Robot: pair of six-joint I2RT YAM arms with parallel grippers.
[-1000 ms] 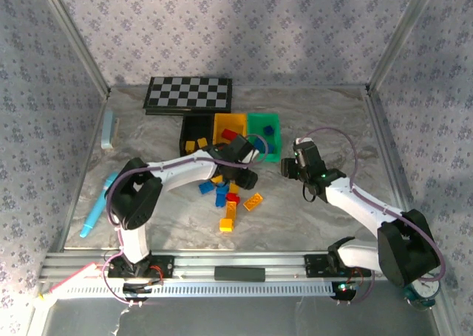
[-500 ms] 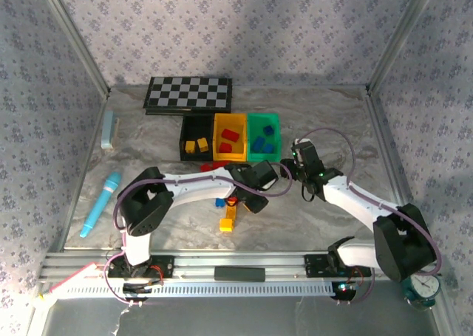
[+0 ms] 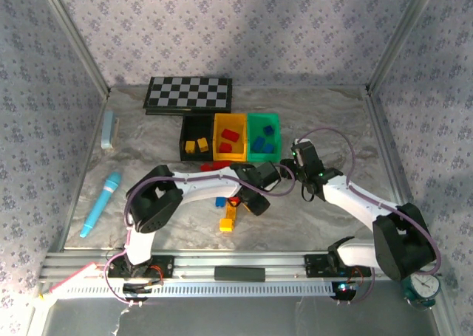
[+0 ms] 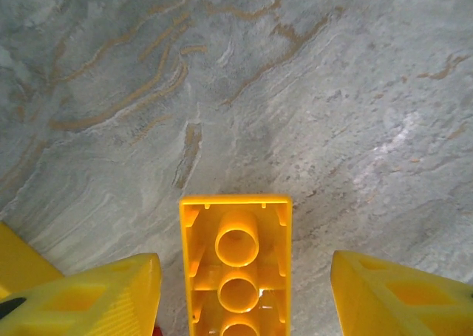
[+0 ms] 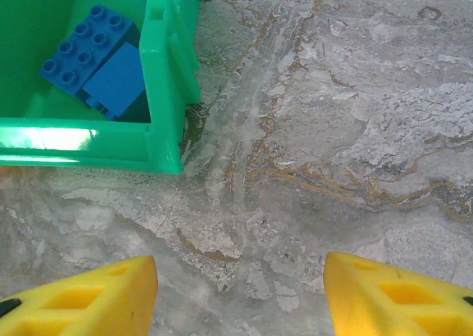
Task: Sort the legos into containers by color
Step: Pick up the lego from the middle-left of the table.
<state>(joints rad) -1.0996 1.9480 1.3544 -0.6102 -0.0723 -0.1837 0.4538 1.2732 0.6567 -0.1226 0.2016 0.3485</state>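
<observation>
A yellow-orange lego point(image 4: 236, 266) lies upside down on the table, its hollow tubes showing. My left gripper point(image 4: 240, 299) is open around it, with a gap on each side between brick and fingers point(image 4: 89, 295). From above, the left gripper point(image 3: 251, 201) sits over the loose legos: an orange one point(image 3: 228, 220), a blue one point(image 3: 220, 201) and red ones point(image 3: 216, 165). The black container point(image 3: 182, 140) holds yellow bricks, the yellow container point(image 3: 230, 120) red ones, the green container point(image 3: 264, 118) blue ones. My right gripper point(image 5: 240, 292) is open and holds nothing, beside the green container point(image 5: 166, 92), which holds blue legos point(image 5: 96, 66).
A checkerboard point(image 3: 188, 94) lies behind the containers. A blue pen-like tool point(image 3: 100, 203) and a pale bar point(image 3: 109, 129) lie at the left. Metal frame posts and patterned walls close in the table. The left arm point(image 3: 199, 181) hides some of the loose bricks.
My left gripper left the containers and came down toward the near right, over the loose bricks, now straddling an orange one. The right gripper stayed beside the green container.
</observation>
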